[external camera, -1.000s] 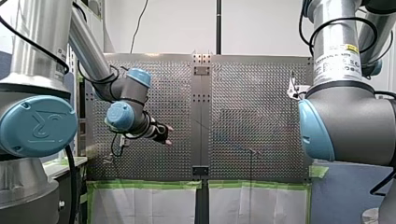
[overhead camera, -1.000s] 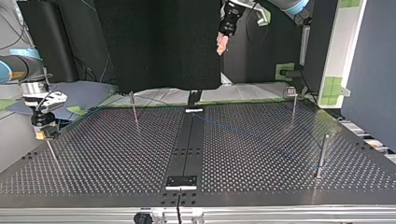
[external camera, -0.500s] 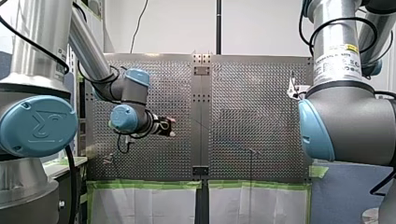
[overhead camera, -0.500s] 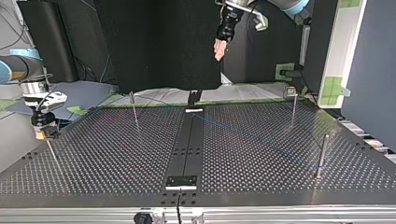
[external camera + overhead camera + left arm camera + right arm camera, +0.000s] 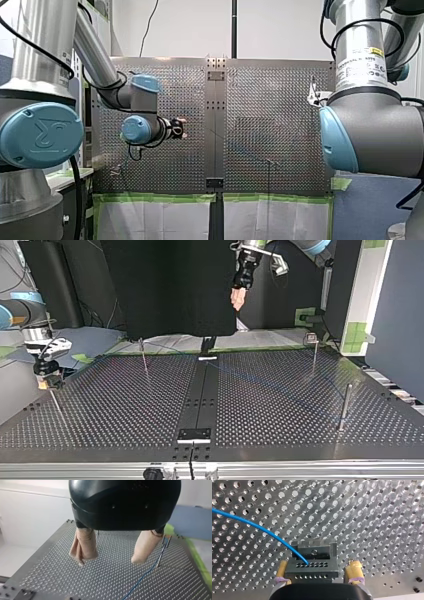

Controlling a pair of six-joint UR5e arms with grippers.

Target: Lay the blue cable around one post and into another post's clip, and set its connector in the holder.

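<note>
Table [image 5: 280, 405] fills the top view, a perforated plate with thin posts standing on it. Above its far edge hangs my left gripper [image 5: 110, 561], high off the plate, its beige pads [image 5: 83, 546] spread wide with nothing between them. My right gripper [image 5: 48, 381] is low at the top view's left edge, and in its own view the yellow pads [image 5: 354, 570] flank the connector [image 5: 310, 568]. One pad touches it and the other stands clear, so I read the claw as let go. The connector sits against the holder [image 5: 314, 548], seemingly seated.

The cable [image 5: 262, 527] leaves the connector and crosses the plate. In the left wrist view it rises along the clip post [image 5: 162, 552] toward the clip [image 5: 167, 538]. Whether it is properly caught there, or rounds another post [image 5: 144, 357], is too faint to tell. By my judgement the task is near its end, with only the routing left to check.
</note>
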